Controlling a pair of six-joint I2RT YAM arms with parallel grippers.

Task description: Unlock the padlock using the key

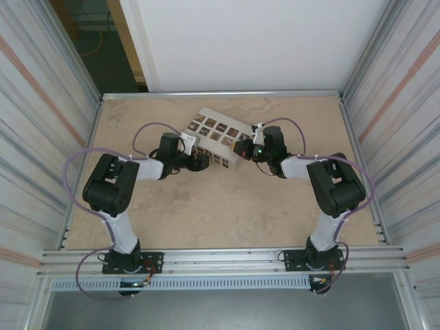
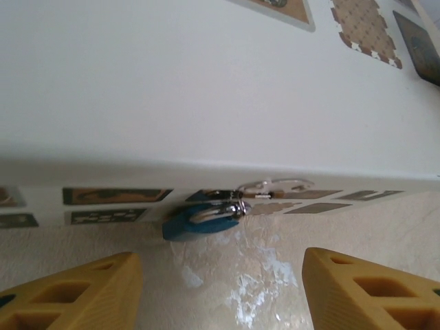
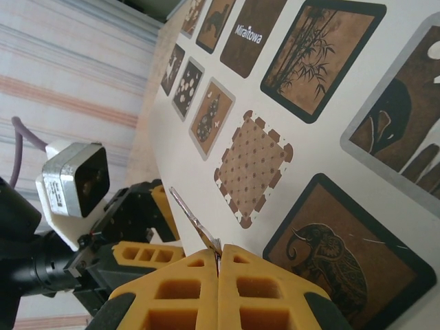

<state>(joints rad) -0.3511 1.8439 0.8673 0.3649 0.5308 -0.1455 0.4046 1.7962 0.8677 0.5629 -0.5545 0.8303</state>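
One white box (image 1: 216,144) beside right hand (image 3: 218,253), key (image 3: 194,221) pinched.

Beige mottled tabletop (image 1: 220,213), centre frame. Ribbed grey left wall (image 1: 34,137) and right wall (image 1: 409,124), faint orange stripes. White back panel (image 1: 261,41) upper centre; dark gap (image 1: 96,48) upper left. Aluminium rail (image 1: 220,260) along bottom. Light even, soft.

The white box (image 2: 206,82) looks smooth and matt, the beige table (image 2: 275,275) glossy. The thin key (image 3: 194,220) is shiny metal, the right end effector's (image 3: 218,256) fingers (image 3: 172,289) ribbed yellow plastic.
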